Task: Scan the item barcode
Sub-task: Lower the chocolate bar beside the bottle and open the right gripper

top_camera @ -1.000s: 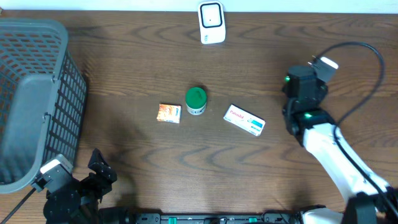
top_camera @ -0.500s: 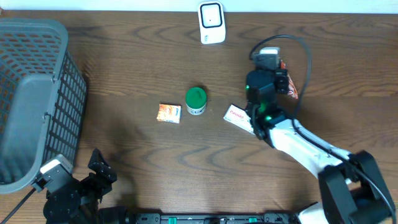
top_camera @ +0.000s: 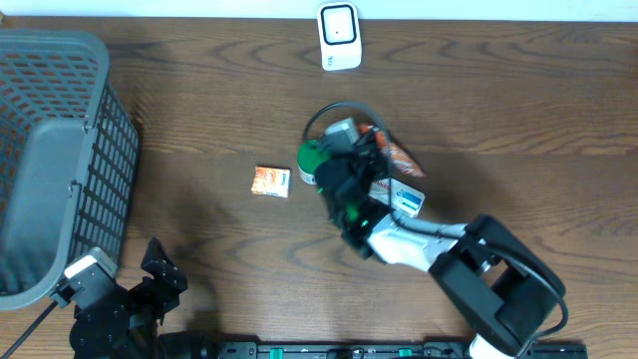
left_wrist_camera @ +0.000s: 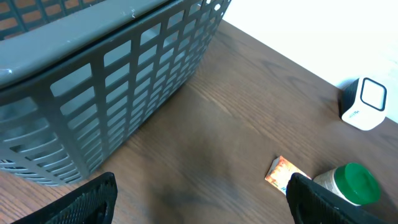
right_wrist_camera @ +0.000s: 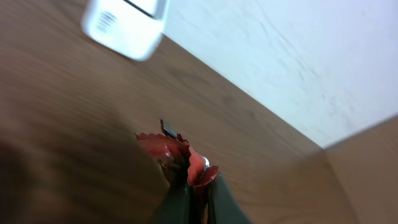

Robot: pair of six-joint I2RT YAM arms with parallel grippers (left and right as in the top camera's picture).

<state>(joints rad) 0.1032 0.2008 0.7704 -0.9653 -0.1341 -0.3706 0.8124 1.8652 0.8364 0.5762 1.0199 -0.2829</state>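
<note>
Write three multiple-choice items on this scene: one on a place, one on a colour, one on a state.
1. Where on the table does the white scanner stand?
A. At the far edge, near the middle
B. At the near edge, by the arm bases
C. At the right end

2. What colour is the lid of the small jar?
A. Red
B. Blue
C. Green

3. How is the right gripper?
A. Open and empty
B. Shut on a red packet
C. Open around the jar

Answers:
1. A: the overhead view shows the scanner at the top edge, about midway across.
2. C: the left wrist view shows a green lid on a pale body.
3. B: the right wrist view shows the fingers pinched together on the packet's crimped edge.
</note>
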